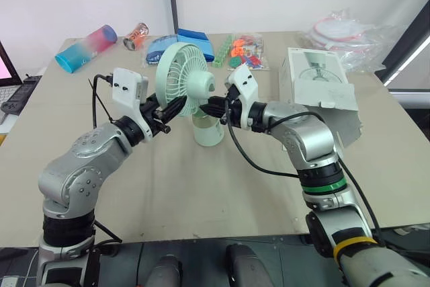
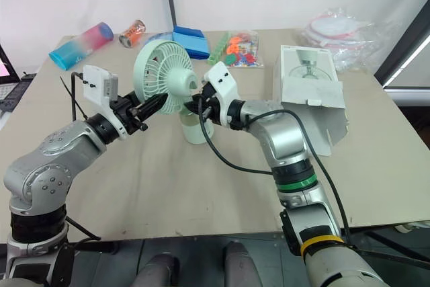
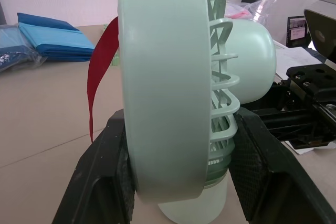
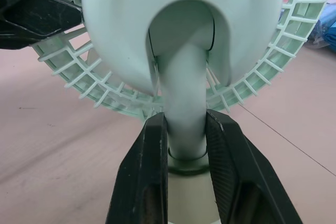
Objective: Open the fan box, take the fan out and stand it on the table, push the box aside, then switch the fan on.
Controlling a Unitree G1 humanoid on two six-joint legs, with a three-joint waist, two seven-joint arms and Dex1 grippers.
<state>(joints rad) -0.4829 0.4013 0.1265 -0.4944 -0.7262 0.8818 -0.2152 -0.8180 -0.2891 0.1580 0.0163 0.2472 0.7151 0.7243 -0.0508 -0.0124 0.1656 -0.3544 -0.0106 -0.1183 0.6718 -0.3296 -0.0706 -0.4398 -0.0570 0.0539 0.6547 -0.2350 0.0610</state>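
The fan (image 1: pixel 183 72), pale green, stands upright on its round base (image 1: pixel 208 131) in the middle of the bench (image 1: pixel 201 193), out of the box. Its round cage faces to the left and a little toward the far side.

The left gripper (image 1: pixel 178 104) comes from the left and holds the lower part of the cage. In the left wrist view its two black fingers (image 3: pixel 100 182) are narrow on the rim, one on the front side and one on the back side. A red strip (image 3: pixel 100 72) shows beside the front of the cage; I cannot tell what it is.

The right gripper (image 1: pixel 207 107) comes from the right and is closed on the neck (image 4: pixel 184 114) of the fan, just above the base, with one finger pressing on each side of it.

The white box (image 1: pixel 316 82) lies on the far right part of the bench, apart from the fan, with its flap (image 1: pixel 329 97) open toward the near side.

Along the far edge lie a pink and blue bottle (image 1: pixel 86 48), a can (image 1: pixel 136 36), blue packets (image 1: pixel 195 42), a bag of coloured pieces (image 1: pixel 243 52) and a clear plastic bag (image 1: pixel 346 31).
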